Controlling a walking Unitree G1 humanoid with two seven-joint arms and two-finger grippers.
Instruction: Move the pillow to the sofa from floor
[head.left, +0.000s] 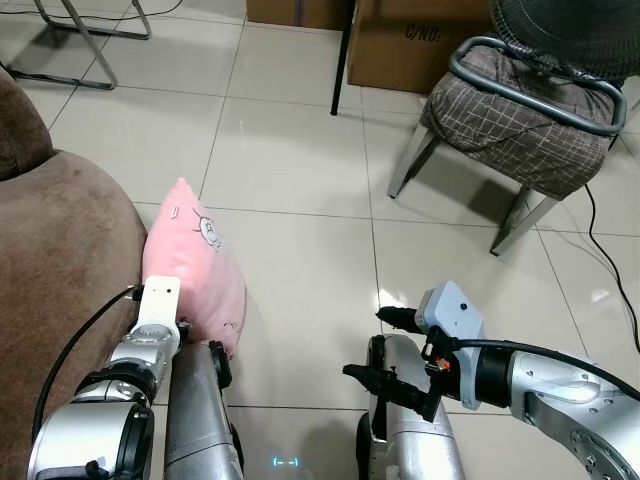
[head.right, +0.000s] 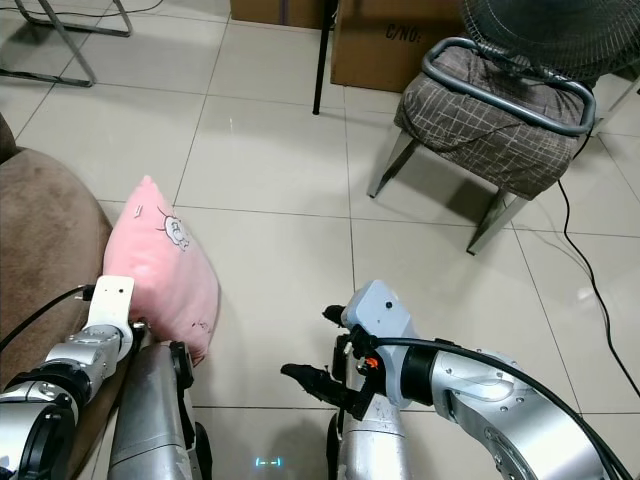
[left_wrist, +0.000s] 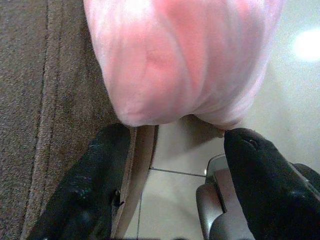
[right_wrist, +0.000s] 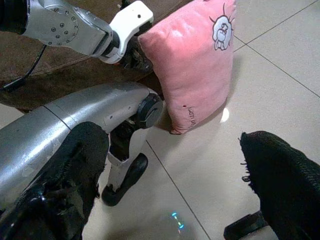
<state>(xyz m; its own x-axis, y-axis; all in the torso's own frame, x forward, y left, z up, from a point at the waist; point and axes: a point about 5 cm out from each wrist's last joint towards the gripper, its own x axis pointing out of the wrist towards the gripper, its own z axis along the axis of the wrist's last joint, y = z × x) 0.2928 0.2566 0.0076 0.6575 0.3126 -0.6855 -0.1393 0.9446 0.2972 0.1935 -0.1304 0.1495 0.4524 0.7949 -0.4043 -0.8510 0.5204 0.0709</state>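
The pink pillow (head.left: 192, 270) stands on the floor, leaning against the brown sofa (head.left: 60, 270). The left gripper (left_wrist: 170, 175) sits just below the pillow, fingers apart; it should push further around a corner before closing. The right gripper (right_wrist: 175, 180), also spread, waits farther from the sofa.

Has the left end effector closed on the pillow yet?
No, the left end effector is open, its fingers spread just short of the pink pillow.

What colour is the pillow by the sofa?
Pink, with a small cartoon print; the pillow shows best in the right wrist view.
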